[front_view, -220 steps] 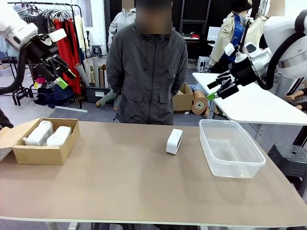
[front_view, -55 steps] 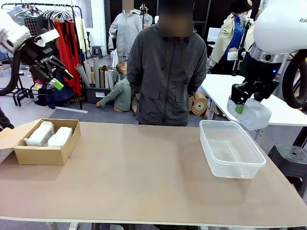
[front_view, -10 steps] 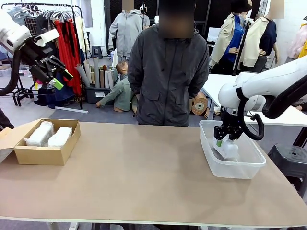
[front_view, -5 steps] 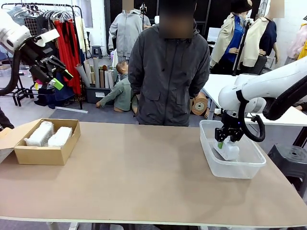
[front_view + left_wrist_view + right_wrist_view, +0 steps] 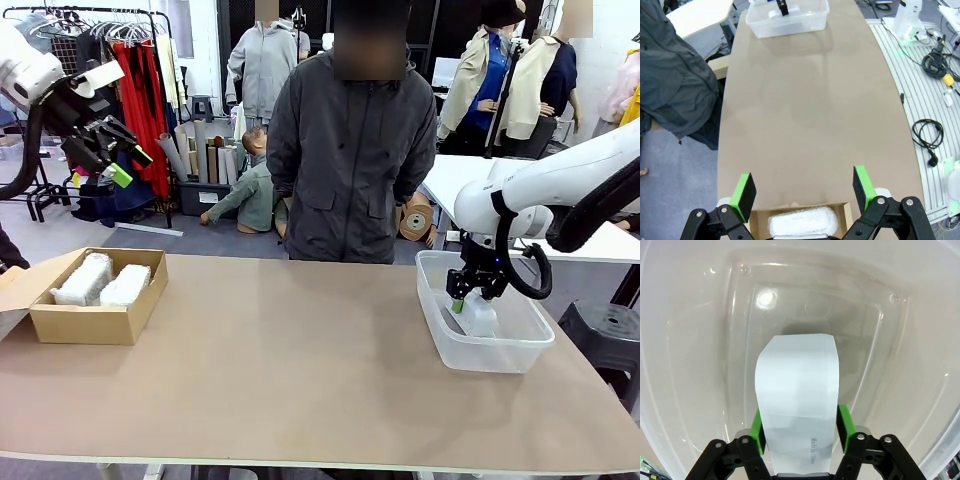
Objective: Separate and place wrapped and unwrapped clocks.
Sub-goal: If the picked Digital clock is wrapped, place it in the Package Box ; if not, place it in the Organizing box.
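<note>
Holding the bare, smooth white clock (image 5: 797,405) between its green pads, my right gripper (image 5: 468,297) hangs inside the clear rectangular plastic tub (image 5: 520,345); I judge only release remains. Two plastic-wrapped clocks (image 5: 98,281) lie in the brown cardboard box (image 5: 85,322). Farther, left gripper (image 5: 802,187) spread, empty.

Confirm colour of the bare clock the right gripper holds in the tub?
Plain white, smooth; the unwrapped clock shows best in the right wrist view.

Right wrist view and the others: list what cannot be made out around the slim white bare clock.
- Bare white clock: near end hidden between the right gripper pads, right wrist view.
- Whether it touches the clear plastic tub floor: unclear, front view.
- Wrapped clocks: lower parts hidden by the brown cardboard box wall; cut off by the bottom edge, left wrist view.
</note>
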Controlling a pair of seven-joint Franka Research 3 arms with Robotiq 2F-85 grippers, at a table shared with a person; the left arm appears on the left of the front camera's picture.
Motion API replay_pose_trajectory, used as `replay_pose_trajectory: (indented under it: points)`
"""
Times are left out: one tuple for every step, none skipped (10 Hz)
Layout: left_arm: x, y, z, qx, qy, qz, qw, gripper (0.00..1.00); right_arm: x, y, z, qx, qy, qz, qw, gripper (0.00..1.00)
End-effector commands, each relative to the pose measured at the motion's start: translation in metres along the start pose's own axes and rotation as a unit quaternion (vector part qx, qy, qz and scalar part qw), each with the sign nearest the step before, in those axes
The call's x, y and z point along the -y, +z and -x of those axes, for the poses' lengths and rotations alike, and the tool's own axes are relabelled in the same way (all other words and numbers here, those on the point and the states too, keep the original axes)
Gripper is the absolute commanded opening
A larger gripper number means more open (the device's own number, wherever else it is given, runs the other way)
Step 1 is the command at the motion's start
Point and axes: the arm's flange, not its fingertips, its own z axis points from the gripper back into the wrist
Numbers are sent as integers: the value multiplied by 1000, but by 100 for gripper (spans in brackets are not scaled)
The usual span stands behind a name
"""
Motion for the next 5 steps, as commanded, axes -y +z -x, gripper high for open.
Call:
replay_pose_trajectory:
  points:
    - [1, 0, 0, -4, -1, 2, 1000, 100, -2, 3, 2, -4, -8, 10, 1000, 100]
    - [1, 0, 0, -4, -1, 2, 1000, 100, -2, 7, 4, -1, -4, 12, 1000, 100]
    - [1, 0, 0, -4, -1, 2, 1000, 100, -4, 10, 5, 1, 1, 13, 1000, 100]
    - [1, 0, 0, -4, -1, 2, 1000, 100, -6, 14, 7, 2, 3, 16, 1000, 100]
    - [1, 0, 0, -4, -1, 2, 1000, 100, -7, 17, 9, 4, 4, 18, 1000, 100]
